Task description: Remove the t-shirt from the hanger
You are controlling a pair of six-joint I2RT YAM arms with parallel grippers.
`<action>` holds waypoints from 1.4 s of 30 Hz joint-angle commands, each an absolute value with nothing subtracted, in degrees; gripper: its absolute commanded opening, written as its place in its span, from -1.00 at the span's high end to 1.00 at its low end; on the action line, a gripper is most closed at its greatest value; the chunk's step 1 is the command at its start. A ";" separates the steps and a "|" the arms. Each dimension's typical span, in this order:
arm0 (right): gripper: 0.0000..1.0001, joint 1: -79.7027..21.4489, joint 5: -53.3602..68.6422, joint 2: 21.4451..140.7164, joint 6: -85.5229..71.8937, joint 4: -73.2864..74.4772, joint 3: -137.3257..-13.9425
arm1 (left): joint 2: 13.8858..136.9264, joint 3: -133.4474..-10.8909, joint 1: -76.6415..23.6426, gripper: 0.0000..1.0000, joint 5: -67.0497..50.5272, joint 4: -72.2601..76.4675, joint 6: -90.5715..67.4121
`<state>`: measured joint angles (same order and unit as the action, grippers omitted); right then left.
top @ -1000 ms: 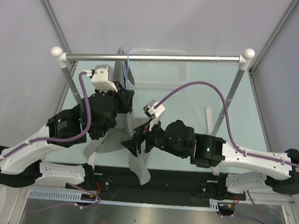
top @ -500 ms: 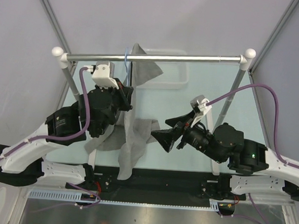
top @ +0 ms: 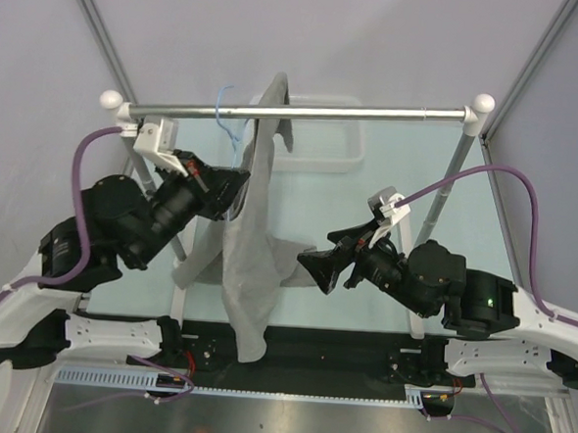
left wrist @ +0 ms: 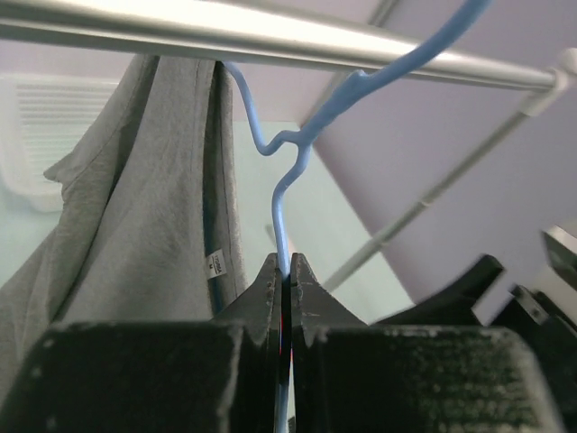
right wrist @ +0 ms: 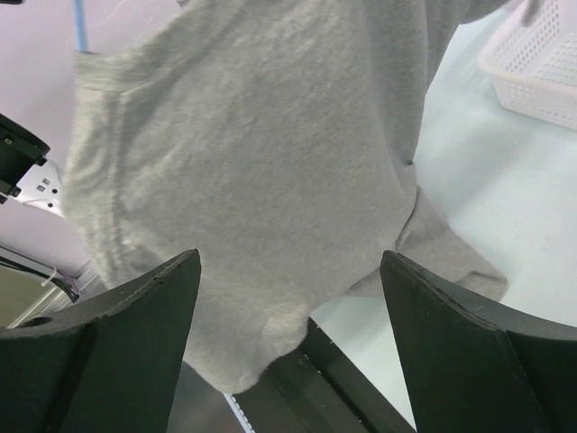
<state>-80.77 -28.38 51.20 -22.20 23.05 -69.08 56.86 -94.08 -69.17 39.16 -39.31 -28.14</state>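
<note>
At collar of limp plain grey fabric t-shirt (left wrist: 135,225): small white label (left wrist: 216,265), print too small to read. Left gripper (left wrist: 284,298) angled up toward silver metal rail (top: 374,112), clamped on thin light-blue wire hanger (left wrist: 281,203) below hook. Right gripper (right wrist: 290,262) jaws wide apart, facing shirt. Shirt hangs at rail. White slatted plastic basket (top: 344,159) beyond; contents unclear.

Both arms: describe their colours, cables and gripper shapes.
Each arm has white lower links and black joint housings. A purple cable loops to a white wrist block. The left gripper and right gripper have black, wedge-shaped fingers.
</note>
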 commanded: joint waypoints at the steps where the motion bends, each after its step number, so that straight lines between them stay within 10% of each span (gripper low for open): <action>1: -0.74 -80.33 -30.50 50.19 -21.62 23.90 -68.56 | 51.42 -89.57 -69.43 0.99 28.05 -30.33 -25.40; 17: -0.78 -76.73 -30.41 44.47 -24.69 27.25 -60.74 | 36.83 -61.81 -69.43 0.99 11.50 -24.08 -26.80; 42: -0.90 -74.45 -23.74 49.57 -25.14 20.76 -54.23 | 58.62 -63.81 -45.36 0.99 11.58 -13.98 -52.73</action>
<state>-75.13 -26.11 48.51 -26.04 26.30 -55.11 56.86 -60.36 -47.24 8.56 -19.92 -45.19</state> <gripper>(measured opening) 0.937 0.024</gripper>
